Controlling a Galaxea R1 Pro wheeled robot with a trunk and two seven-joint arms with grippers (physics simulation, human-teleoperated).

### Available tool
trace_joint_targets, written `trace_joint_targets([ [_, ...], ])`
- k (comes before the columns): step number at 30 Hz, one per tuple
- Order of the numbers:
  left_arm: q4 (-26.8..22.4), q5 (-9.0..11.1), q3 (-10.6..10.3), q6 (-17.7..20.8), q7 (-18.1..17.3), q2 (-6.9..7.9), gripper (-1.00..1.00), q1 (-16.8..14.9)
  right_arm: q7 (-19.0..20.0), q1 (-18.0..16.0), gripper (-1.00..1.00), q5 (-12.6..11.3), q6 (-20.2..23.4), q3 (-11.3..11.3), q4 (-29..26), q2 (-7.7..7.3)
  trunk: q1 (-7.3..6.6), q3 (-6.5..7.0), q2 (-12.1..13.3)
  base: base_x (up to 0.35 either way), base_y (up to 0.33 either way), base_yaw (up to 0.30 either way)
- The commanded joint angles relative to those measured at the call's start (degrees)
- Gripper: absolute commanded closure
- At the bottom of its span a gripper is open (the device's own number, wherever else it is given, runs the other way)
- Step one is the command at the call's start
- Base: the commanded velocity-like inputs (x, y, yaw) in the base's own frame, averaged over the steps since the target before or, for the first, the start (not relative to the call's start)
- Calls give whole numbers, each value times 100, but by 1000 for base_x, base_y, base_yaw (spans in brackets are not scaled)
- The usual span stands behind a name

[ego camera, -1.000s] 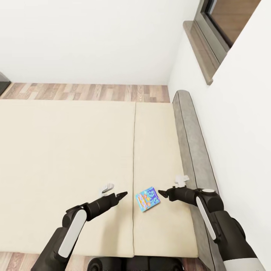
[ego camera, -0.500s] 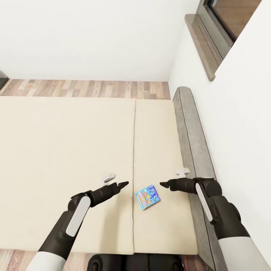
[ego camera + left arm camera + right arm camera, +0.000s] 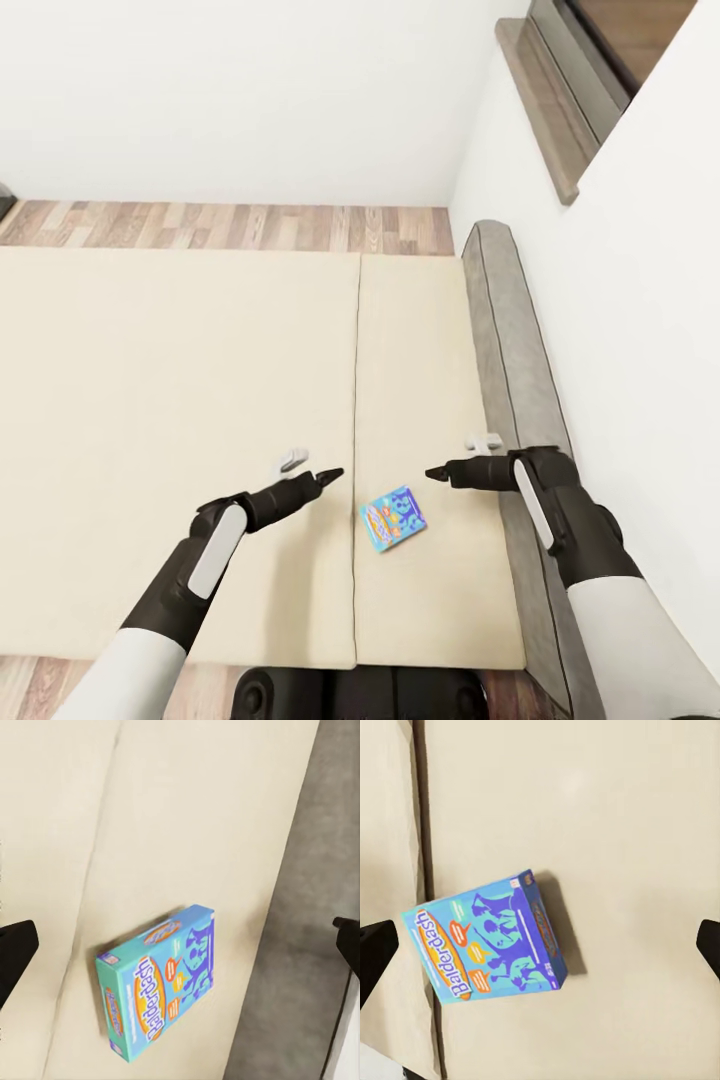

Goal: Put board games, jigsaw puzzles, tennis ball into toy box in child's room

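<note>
A small blue board game [image 3: 393, 518] lies flat on the beige mattress of the bed [image 3: 180, 400], near the front edge and just right of the mattress seam. My left gripper [image 3: 330, 475] hovers to its left and my right gripper [image 3: 437, 472] to its right, both a little beyond the box and pointing toward each other. The left wrist view has the box [image 3: 161, 990] between widely spread dark fingertips [image 3: 15, 956]. The same box [image 3: 487, 941] appears in the right wrist view between spread fingertips [image 3: 375, 949]. Both grippers are open and hold nothing.
A low grey headboard [image 3: 510, 340] runs along the bed's right side against a white wall. A window sill [image 3: 545, 110] juts out at the upper right. Wood-plank floor [image 3: 230, 225] lies beyond the bed, in front of another white wall.
Both arms have stretched farther over the bed, so the gripper tips now sit beyond the blue box rather than level with it. The view has tilted slightly. The box has not moved.
</note>
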Motion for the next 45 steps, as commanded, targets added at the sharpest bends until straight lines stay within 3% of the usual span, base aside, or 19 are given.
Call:
trace_joint_targets([
  [1,71,14,4,18,-48,-5,-100,-51,15,-66,-100,6,19,2,103,-3,1,-14,-5,0,0,0],
  [16,379,9,-2,-14,-202,-10,-100,-231,14,-300,-100,17,-152,4,527,29,1,-152,-5,0,0,0],
  [27,423,13,4,2,-232,-6,-100,-262,12,-409,-100,34,-354,12,794,178,1,-254,-5,0,0,0],
  [45,366,25,2,23,-273,-21,-100,-273,12,-533,-100,44,-720,13,1247,224,1,-421,-5,0,0,0],
])
